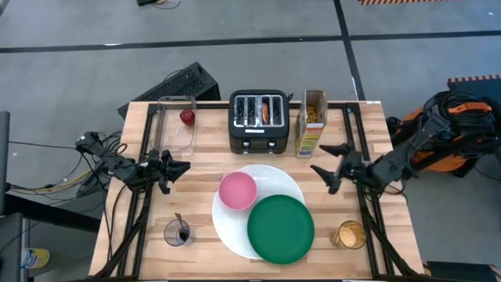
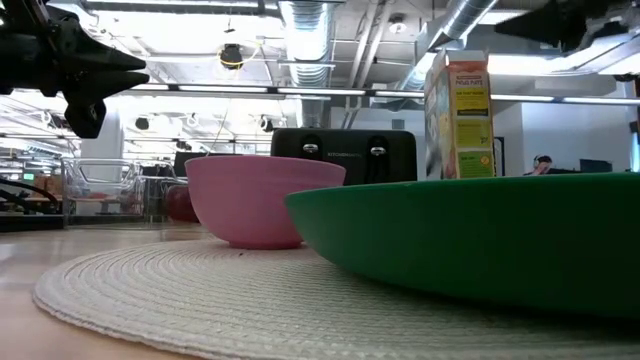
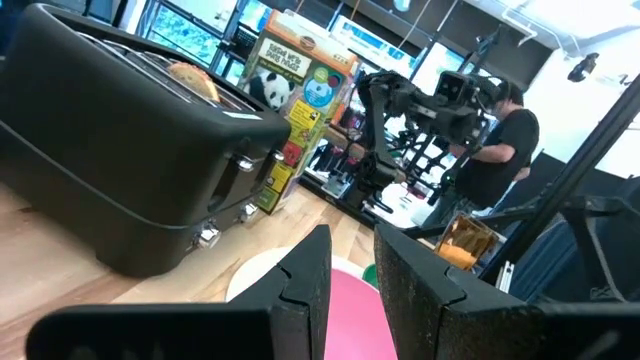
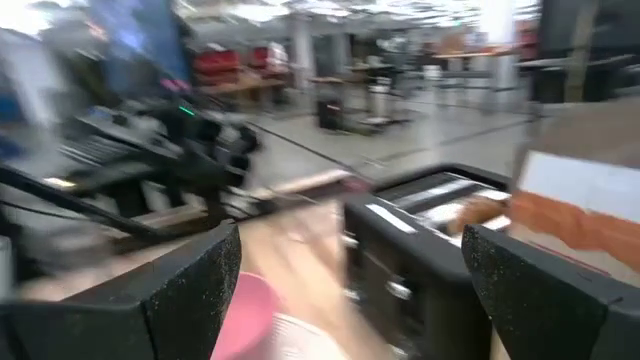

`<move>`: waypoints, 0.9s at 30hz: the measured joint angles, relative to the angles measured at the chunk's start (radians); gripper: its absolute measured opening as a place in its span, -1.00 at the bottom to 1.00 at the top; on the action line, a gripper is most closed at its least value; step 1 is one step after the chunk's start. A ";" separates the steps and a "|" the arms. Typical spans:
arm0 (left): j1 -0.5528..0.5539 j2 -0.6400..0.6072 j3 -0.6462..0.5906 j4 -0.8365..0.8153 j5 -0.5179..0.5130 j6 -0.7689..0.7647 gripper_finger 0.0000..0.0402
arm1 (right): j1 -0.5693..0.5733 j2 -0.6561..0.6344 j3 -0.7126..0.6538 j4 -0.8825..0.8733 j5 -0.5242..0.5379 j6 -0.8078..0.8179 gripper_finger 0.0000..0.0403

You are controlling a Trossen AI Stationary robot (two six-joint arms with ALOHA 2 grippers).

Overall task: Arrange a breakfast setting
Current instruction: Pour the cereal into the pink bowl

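Note:
A pink bowl (image 1: 237,190) and a green plate (image 1: 280,228) rest on the big white round placemat (image 1: 270,176) at the table's near middle. A bagel (image 1: 266,112) stands in a slot of the black toaster (image 1: 258,121). A small red fruit (image 1: 187,117) lies in the clear container (image 1: 176,125). A metal spoon stands in a small glass (image 1: 178,233). Orange cereal fills a cup (image 1: 349,234). My left gripper (image 1: 178,171) hovers left of the bowl, narrowly open and empty. My right gripper (image 1: 325,166) hovers right of the white placemat, wide open and empty.
A cereal box (image 1: 311,121) stands upright right of the toaster. The clear container sits at the back left. Bare wood lies along the near left and the far right of the table. A person (image 3: 505,140) stands in the room beyond the table.

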 joint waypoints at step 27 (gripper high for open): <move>0.000 0.000 0.000 0.004 0.087 -0.025 -0.66 | -0.137 0.428 0.178 -0.003 -0.058 0.291 0.99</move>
